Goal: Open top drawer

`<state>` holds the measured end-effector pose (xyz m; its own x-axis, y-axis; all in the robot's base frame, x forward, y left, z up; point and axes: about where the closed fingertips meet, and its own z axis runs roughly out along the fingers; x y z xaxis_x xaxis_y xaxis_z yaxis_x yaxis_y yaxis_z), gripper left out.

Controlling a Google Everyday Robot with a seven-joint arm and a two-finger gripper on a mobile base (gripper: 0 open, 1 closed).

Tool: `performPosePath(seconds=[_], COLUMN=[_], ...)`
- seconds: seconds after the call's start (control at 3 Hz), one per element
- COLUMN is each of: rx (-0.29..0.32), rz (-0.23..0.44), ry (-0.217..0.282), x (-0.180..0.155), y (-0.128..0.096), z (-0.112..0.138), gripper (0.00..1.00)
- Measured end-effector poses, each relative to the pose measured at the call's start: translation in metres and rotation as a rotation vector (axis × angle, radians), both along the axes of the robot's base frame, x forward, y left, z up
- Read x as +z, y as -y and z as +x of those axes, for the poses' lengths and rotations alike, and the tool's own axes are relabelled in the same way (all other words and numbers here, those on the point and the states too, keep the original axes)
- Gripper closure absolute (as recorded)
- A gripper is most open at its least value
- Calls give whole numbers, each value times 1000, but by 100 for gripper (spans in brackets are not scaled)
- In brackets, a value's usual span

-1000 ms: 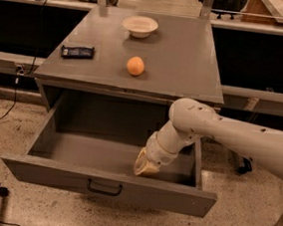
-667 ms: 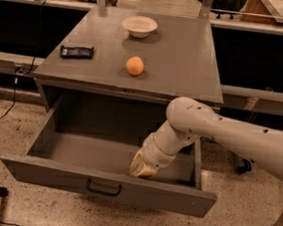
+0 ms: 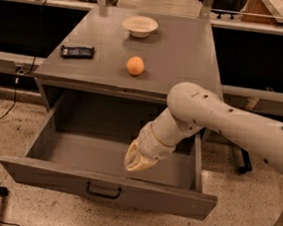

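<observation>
The top drawer [image 3: 50, 172] is a deep grey metal box pulled far out of the grey cabinet [image 3: 186, 64]. Its flat front panel faces me with a small dark bar handle [image 3: 103, 191] in the middle. The inside of the drawer holds nothing. My gripper [image 3: 136, 160] hangs over the open drawer, right of centre, just behind the front panel and above the handle, with nothing in it. The white arm reaches in from the right.
On the cabinet top lie an orange [image 3: 135, 65], a white bowl [image 3: 140, 26] at the back and a dark bar-shaped packet [image 3: 78, 52] at the left. Dark benches stand on both sides. Cables [image 3: 1, 116] run on the speckled floor at the left.
The gripper and forearm have drifted slightly left over the open drawer. The drawer itself has slid slightly further out.
</observation>
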<state>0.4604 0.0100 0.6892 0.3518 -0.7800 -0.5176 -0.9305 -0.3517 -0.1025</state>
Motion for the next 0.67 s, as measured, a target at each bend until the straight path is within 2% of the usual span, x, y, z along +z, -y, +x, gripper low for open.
performPosePath(seconds=[0.33,0.67], rx=[23,28], rz=[59,58], ry=[76,75], x=[29,28], y=[-4,-4], z=[4,3], gripper=[100,78])
